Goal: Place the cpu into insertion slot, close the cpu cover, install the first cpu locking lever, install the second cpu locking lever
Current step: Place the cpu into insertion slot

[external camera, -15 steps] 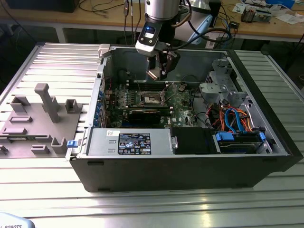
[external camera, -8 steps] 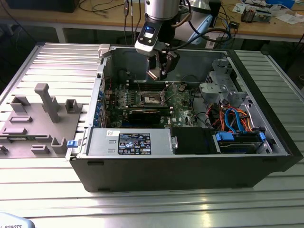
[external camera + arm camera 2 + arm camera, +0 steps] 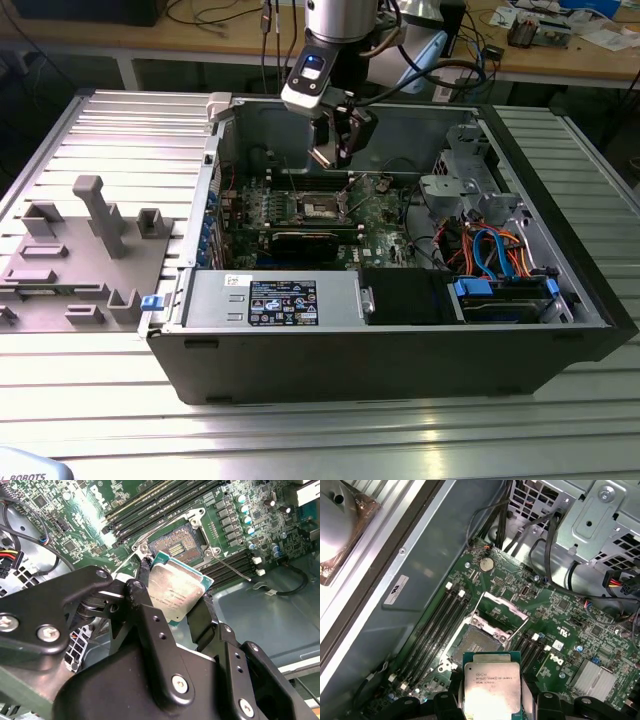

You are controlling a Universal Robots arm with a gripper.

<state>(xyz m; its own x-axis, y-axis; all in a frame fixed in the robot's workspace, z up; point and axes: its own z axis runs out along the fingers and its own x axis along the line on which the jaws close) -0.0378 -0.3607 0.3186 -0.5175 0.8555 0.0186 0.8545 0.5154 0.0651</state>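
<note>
One chip poised above its socket
Clenched by opposite edges in the jaws of the gripper (image 3: 335, 152), the cpu (image 3: 491, 687), likely light, stiff and fragile underneath, hangs above the bare insertion slot (image 3: 475, 645); beyond, the cpu cover (image 3: 504, 604) stands raised. The arm (image 3: 340, 20) reaches down into the open case (image 3: 400, 350).

My arm (image 3: 338, 15) ends in a silver-grey metal cylinder, and under it I see a pale grey camera housing (image 3: 310, 78) with a small blue light, plus black cables (image 3: 420, 72) looping off behind. In the second wrist view the gripper (image 3: 176, 587) is matte black metal: thick rounded link bars (image 3: 55, 605) pinned with shiny silver screws (image 3: 47, 632), narrowing to two slim black fingers (image 3: 200, 617).
</note>
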